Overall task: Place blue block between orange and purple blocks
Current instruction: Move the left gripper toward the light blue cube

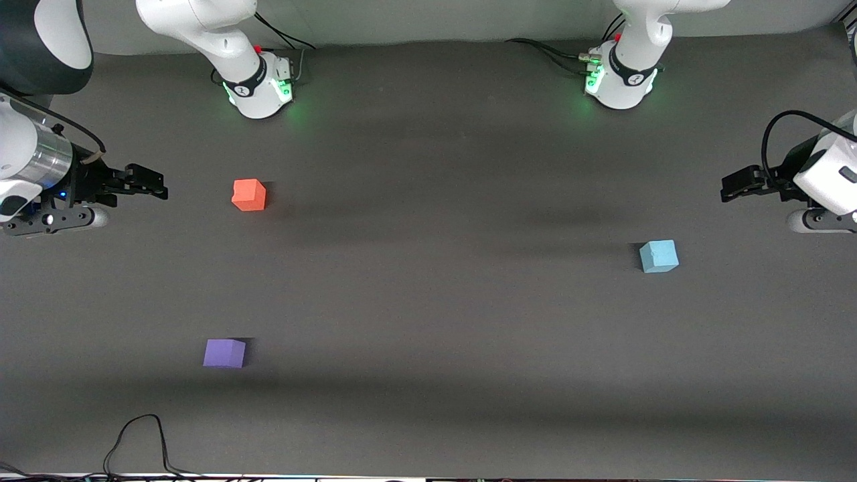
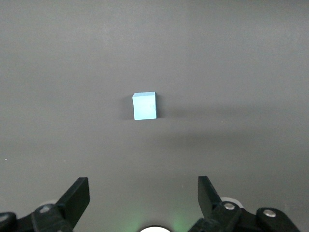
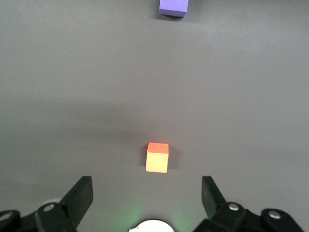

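Observation:
The blue block sits on the table toward the left arm's end; it also shows in the left wrist view. The orange block and the purple block sit toward the right arm's end, the purple one nearer the front camera. Both show in the right wrist view, orange and purple. My left gripper is open and empty, up at the table's left-arm end. My right gripper is open and empty, up beside the orange block.
A black cable loops on the table at the front edge, toward the right arm's end. The two arm bases stand at the table's back edge.

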{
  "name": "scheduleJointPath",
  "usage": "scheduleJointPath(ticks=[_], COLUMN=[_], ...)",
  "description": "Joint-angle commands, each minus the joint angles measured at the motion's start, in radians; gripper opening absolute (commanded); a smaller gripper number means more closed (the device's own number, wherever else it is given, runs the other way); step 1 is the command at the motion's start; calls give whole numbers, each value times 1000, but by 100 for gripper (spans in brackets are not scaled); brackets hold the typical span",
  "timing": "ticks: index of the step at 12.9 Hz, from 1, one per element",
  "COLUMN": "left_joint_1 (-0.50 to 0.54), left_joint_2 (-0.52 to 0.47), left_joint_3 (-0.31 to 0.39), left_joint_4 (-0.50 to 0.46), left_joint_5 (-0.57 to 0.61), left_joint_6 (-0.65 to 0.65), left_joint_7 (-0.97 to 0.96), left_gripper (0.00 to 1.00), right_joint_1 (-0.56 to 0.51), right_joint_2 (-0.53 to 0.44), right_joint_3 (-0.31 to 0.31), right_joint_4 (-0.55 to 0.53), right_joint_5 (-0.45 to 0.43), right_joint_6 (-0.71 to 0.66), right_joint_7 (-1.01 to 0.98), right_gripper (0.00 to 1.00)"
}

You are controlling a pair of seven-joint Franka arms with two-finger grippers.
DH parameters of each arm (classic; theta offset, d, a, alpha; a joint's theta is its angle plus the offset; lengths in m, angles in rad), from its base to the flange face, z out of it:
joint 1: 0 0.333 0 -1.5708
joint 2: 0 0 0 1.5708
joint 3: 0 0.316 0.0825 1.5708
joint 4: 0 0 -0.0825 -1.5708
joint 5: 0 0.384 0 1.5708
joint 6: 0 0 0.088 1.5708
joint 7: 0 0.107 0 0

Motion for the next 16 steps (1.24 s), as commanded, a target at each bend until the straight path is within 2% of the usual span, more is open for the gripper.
scheduleJointPath(ticks=[1,7,13,16], left_joint_1=[-20,-12,-11,-9], left_joint_2=[-7,-16,-210,-215], left_joint_3=[18,25,28,29], left_joint_4=[13,-7,-217,-260], left_joint_5=[-12,-9,9,11], left_joint_6=[-19,-22,25,85], left_joint_7=[-5,20,21,21], left_gripper=[100,100,100,100], right_joint_1=[9,9,9,9], right_joint_2=[-5,-5,-5,-3], right_joint_3=[-10,-10,-10,-10], right_joint_4=[1,1,1,-1], right_joint_5=[12,12,12,12], right_joint_6=[-3,-3,-3,-1], right_joint_7=[-12,-14,-14,-14], right_gripper=[100,100,100,100])
